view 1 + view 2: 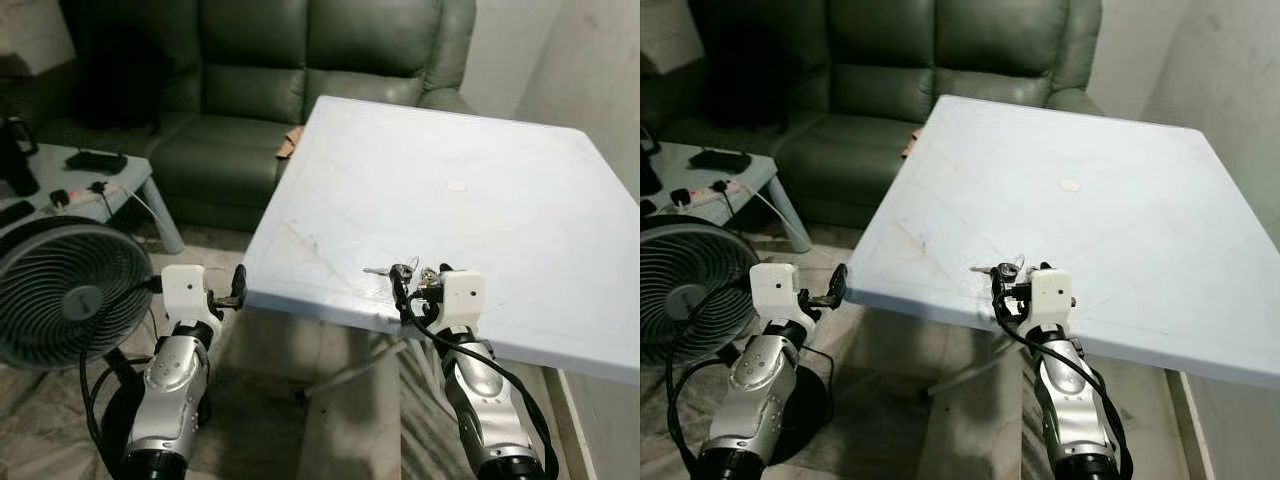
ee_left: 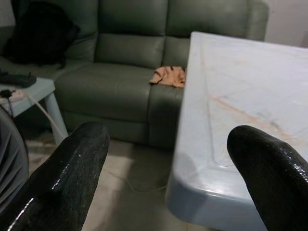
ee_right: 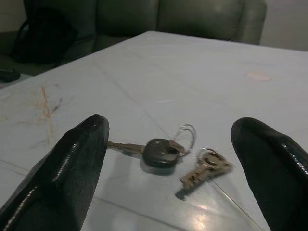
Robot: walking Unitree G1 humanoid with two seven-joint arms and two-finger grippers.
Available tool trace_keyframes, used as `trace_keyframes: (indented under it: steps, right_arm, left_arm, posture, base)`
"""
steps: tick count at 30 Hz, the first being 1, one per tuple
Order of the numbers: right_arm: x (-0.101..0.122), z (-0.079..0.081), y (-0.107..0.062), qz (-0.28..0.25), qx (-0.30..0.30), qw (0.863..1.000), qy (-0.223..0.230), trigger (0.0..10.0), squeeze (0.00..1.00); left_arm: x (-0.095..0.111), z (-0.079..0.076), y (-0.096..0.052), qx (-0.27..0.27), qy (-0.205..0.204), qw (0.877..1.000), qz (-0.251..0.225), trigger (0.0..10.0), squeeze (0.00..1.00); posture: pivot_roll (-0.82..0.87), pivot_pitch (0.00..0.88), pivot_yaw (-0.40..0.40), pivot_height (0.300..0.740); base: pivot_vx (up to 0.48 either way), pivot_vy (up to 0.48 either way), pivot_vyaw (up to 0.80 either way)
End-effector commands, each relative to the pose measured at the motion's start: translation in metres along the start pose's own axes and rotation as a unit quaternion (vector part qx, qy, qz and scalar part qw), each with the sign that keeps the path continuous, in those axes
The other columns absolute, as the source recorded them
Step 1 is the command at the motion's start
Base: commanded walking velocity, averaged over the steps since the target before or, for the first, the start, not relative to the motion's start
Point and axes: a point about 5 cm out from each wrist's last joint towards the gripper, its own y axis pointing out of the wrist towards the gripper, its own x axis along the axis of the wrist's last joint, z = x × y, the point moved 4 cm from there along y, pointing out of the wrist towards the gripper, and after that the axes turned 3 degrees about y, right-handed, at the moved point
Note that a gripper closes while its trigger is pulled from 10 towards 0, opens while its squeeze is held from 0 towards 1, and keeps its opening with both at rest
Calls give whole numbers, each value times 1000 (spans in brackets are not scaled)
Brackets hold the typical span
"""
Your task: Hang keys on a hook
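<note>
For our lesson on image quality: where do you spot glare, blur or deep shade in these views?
Right wrist view: glare on the table near the keys, keys blurred. Left wrist view: soft throughout. Eye views: sofa in dark shade.

Keys lie on the table near its front edge, just ahead of the right gripper; the left gripper sits off the table's front-left corner, with a fan further left, a side table behind the fan, and a sofa behind the table.
</note>
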Motion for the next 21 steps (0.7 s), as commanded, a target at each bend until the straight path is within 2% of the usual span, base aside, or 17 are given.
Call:
trace_keyframes:
  steps: [1, 14, 19, 21]
  right_arm:
    - [0, -4, 1, 2, -1, 1000, -3, 10000, 0]
    - [1, -4, 0, 1, 5, 1000, -7, 10000, 0]
    - [4, -1, 2, -2, 19, 1000, -16, 10000, 0]
    - [6, 1, 5, -2, 26, 999, -26, 10000, 0]
  left_arm:
    - [2, -3, 0, -6, 7, 1000, -5, 10000, 0]
    - [0, -6, -1, -19, 7, 1000, -5, 10000, 0]
    - [0, -21, -6, -59, 21, 998, -14, 10000, 0]
    - [-2, -33, -12, -97, 36, 994, -17, 10000, 0]
  posture:
    - [14, 0, -17, 740]
    - [10, 0, -19, 740]
    - [9, 0, -18, 740]
    - [10, 0, -18, 740]
  base:
    - [0, 0, 0]
    - [0, 0, 0]
    - [0, 0, 0]
    - [0, 0, 0]
